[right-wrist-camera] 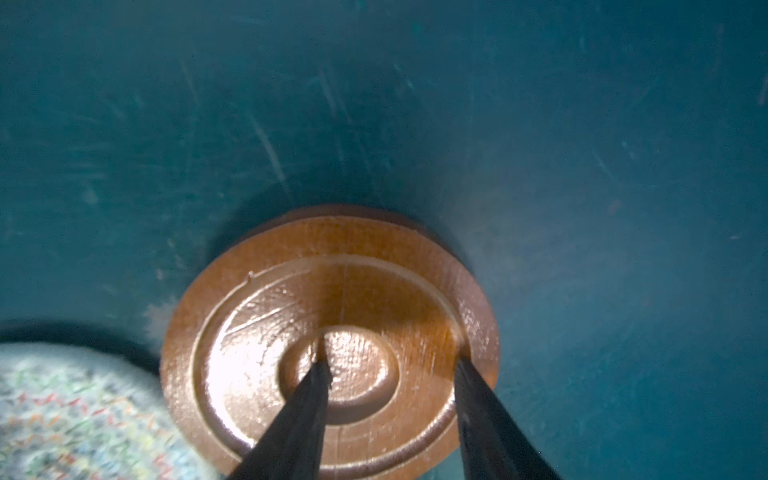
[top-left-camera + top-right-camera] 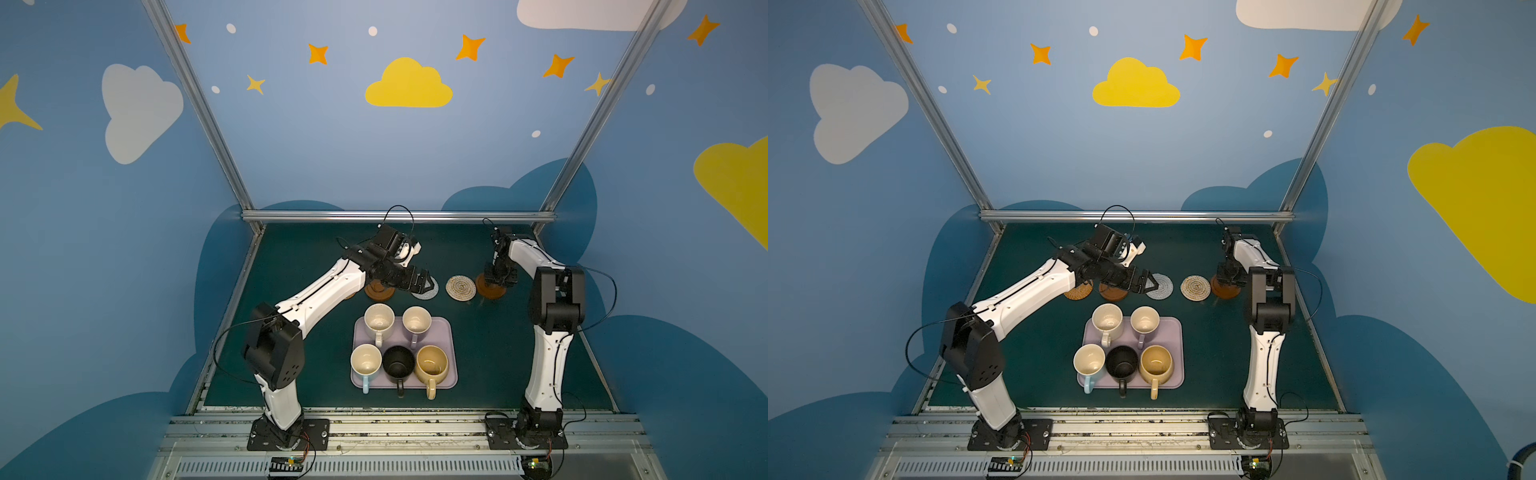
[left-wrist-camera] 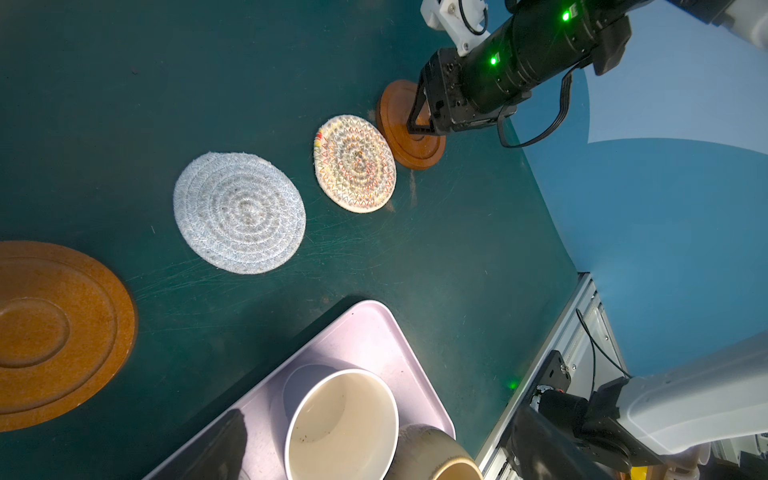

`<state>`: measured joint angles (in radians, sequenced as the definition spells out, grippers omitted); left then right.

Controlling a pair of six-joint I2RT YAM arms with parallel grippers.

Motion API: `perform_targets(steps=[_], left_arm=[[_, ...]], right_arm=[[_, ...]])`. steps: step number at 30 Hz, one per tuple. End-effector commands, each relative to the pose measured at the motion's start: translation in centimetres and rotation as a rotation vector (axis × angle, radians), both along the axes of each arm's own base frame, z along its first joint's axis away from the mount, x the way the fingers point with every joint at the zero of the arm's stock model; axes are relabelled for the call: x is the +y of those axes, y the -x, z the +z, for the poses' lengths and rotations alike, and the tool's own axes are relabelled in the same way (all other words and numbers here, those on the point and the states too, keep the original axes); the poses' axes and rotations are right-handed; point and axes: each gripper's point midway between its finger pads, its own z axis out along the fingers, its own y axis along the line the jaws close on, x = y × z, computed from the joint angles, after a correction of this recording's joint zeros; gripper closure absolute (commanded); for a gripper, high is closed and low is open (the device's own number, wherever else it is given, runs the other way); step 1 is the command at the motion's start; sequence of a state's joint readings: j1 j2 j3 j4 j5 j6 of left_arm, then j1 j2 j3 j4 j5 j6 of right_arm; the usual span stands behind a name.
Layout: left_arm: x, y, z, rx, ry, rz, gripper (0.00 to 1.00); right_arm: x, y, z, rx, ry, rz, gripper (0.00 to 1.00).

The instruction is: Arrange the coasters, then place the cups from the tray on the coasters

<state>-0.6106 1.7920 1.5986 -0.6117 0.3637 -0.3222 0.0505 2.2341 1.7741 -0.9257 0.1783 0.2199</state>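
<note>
Resting both tips on the wooden coaster (image 1: 257,332) at the right end of the row, your right gripper (image 1: 392,361) stands half spread, one tip in the centre dimple and one on the outer groove, clamping nothing. That disc lies straight beneath it, just beside the beige woven coaster (image 2: 460,287). Your left gripper (image 2: 426,284) hangs wide open over the grey-white coaster (image 3: 239,212). The cream cup (image 2: 379,320) and its four fellows stand on the tray (image 2: 446,328), nearer the arm bases than the row; the cream cup looks closer to your left arm.
</note>
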Motion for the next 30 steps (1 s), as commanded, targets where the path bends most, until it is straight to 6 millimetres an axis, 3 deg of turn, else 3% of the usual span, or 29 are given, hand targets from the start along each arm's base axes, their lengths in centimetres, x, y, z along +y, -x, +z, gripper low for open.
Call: perform_targets(steps=[1, 9, 17, 22, 30], left_arm=[[0.1, 0.1, 1.2, -0.019, 0.025, -0.001, 0.0], [0.2, 0.2, 1.3, -0.022, 0.023, 0.001, 0.0], [0.1, -0.1, 1.4, -0.024, 0.022, 0.001, 0.0], [0.2, -0.1, 1.4, -0.027, 0.016, 0.006, 0.0], [0.5, -0.4, 1.5, -0.039, 0.006, 0.02, 0.0]], right_arm=[[-2.6, 4.3, -3.1, 0.185, 0.057, -0.039, 0.49], [-3.0, 4.3, -3.0, 0.176, 0.06, -0.042, 0.49], [-0.7, 3.2, -3.1, 0.152, 0.016, 0.012, 0.47], [-1.0, 2.7, -1.0, 0.099, 0.012, -0.001, 0.46], [0.9, 0.8, 3.6, -0.092, -0.09, 0.033, 0.36]])
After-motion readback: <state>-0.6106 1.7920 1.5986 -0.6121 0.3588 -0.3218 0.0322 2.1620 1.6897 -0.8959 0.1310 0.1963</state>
